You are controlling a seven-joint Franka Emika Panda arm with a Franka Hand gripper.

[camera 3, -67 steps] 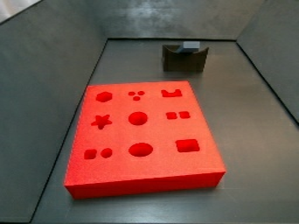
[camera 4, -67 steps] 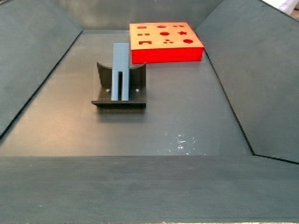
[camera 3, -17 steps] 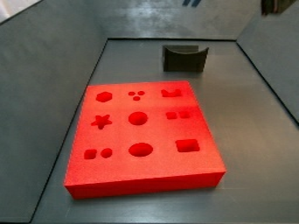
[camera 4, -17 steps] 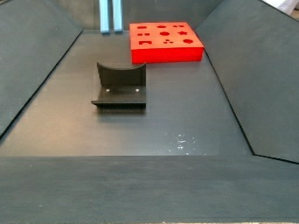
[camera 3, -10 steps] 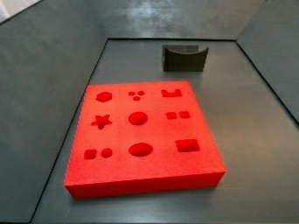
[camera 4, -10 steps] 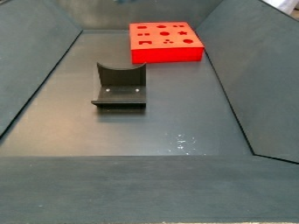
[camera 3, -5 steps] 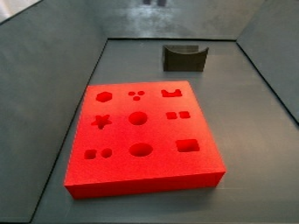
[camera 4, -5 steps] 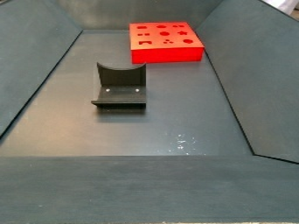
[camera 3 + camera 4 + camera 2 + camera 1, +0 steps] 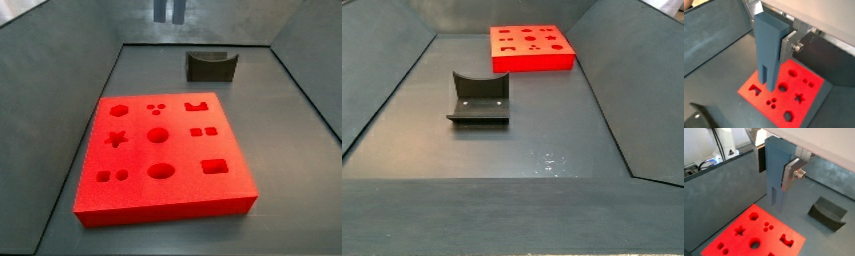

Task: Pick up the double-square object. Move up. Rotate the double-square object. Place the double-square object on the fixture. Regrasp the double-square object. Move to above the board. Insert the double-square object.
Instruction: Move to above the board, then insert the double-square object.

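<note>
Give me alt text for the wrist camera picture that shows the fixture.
The gripper holds the blue-grey bar upright above the red board, its split lower end pointing down. The dark fixture sits on the grey floor beside the board.

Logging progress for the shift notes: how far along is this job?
Pickup and regrasp look done: the fixture stands empty, and the gripper holds the blue-grey bar, jaws closed on it, high over the red board. Lowering and inserting remain; the board's recesses are all still open.

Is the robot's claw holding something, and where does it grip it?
Yes: the gripper holds the double-square object near its upper end, forked end hanging down.
</note>
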